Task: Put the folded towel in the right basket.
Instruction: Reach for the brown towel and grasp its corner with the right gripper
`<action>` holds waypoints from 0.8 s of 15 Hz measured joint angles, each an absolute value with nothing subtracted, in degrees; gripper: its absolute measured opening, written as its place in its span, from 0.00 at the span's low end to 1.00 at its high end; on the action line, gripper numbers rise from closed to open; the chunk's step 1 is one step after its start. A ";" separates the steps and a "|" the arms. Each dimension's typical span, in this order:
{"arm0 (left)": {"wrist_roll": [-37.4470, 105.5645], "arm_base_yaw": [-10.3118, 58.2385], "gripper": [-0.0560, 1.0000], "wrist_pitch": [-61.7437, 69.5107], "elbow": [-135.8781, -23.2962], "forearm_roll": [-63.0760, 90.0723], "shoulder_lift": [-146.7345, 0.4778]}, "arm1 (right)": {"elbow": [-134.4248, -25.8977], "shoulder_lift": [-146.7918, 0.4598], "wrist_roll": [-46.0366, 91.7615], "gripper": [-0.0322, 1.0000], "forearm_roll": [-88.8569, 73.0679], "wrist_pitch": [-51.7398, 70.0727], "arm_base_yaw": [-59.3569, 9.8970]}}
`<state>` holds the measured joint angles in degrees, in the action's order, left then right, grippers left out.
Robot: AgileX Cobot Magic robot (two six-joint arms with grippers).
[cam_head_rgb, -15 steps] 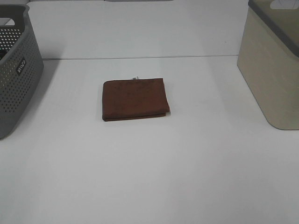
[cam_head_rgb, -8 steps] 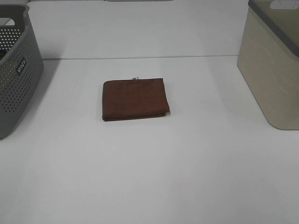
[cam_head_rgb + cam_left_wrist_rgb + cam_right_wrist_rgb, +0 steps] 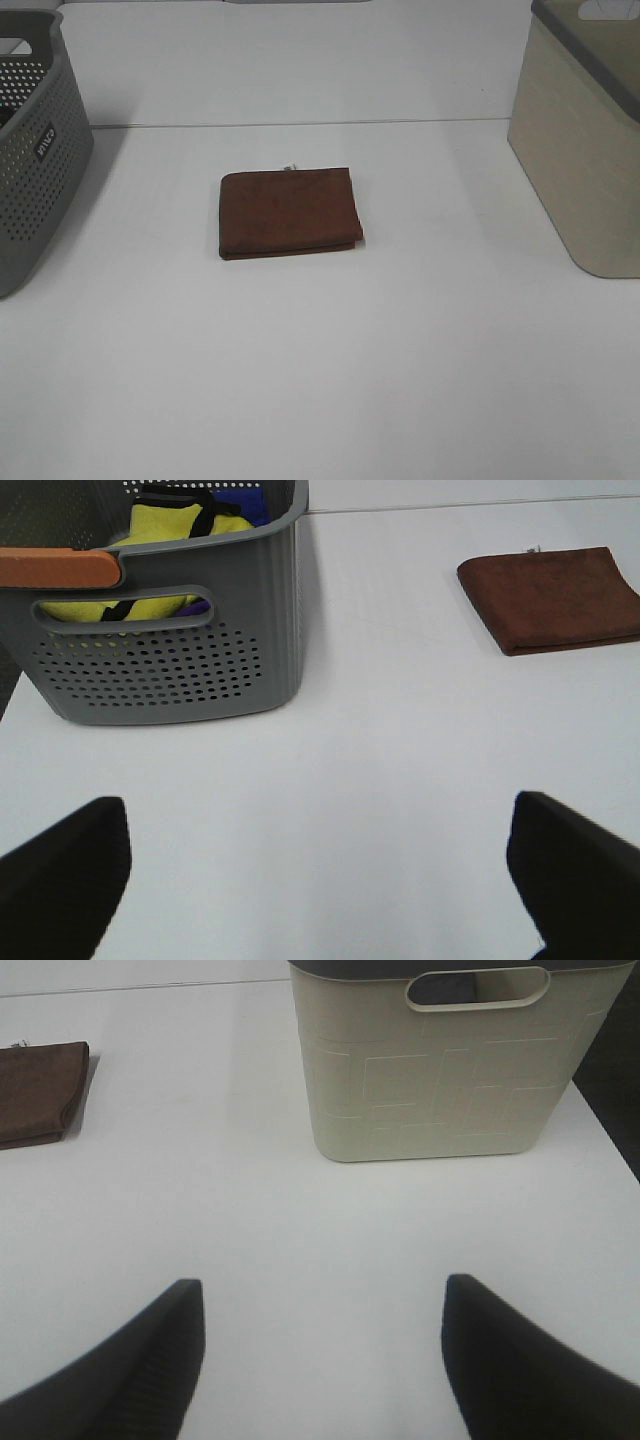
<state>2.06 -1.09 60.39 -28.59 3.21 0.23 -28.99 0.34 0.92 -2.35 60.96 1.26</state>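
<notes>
A brown folded towel lies flat in the middle of the white table. It also shows in the left wrist view and at the edge of the right wrist view. The beige right basket stands at the right; the right wrist view shows its side and handle slot. No arm shows in the exterior view. My left gripper is open and empty over bare table, well short of the towel. My right gripper is open and empty, in front of the beige basket.
A grey perforated basket stands at the left; the left wrist view shows it holding yellow and blue cloth. The table's back edge runs behind the towel.
</notes>
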 joint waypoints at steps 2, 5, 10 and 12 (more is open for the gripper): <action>2.06 -1.09 0.97 60.39 -28.59 3.21 0.23 | -28.99 0.34 0.92 0.66 -2.35 60.96 1.26; 2.06 -1.09 0.97 60.39 -28.59 3.21 0.23 | -28.99 0.34 0.92 0.66 -2.35 60.96 1.26; 2.06 -1.09 0.97 60.39 -28.59 3.21 0.23 | -28.99 0.34 0.92 0.66 -2.35 60.96 1.26; 2.06 -1.09 0.97 60.39 -28.59 3.21 0.23 | -28.99 0.34 0.92 0.66 -2.35 60.96 1.26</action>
<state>2.06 -1.09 60.39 -28.59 3.21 0.23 -28.99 0.34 0.92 -2.35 60.96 1.26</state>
